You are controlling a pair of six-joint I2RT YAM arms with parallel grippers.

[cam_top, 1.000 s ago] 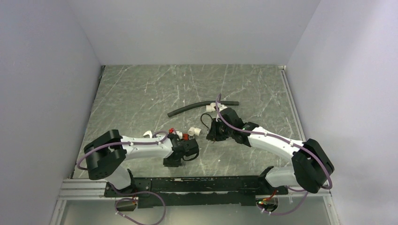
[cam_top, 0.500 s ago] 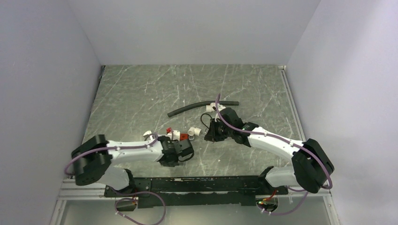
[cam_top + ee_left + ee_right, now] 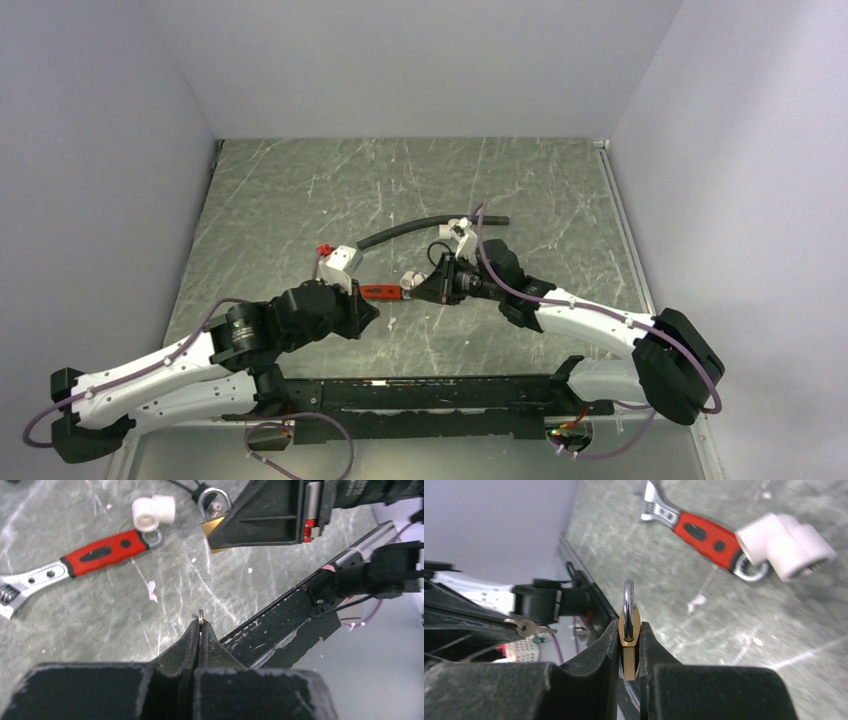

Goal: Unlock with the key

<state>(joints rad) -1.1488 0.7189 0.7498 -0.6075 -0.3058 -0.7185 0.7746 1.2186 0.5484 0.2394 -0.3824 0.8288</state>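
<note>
Left gripper point(image 3: 200, 629): clamped on the tiny silvery-grey metal key point(image 3: 531, 628) — in my left wrist view its blade end shows past the fingertips. Right gripper point(image 3: 628, 630): pinched on the small brass padlock point(image 3: 629, 621), steel shackle protruding beyond the fingers; it faces the key but is apart from it. On the grey marbled table point(image 3: 125, 610) lies 1 red-handled adjustable wrench point(image 3: 95, 555) — its ring end touches a white plastic pipe elbow point(image 3: 154, 511).
</note>
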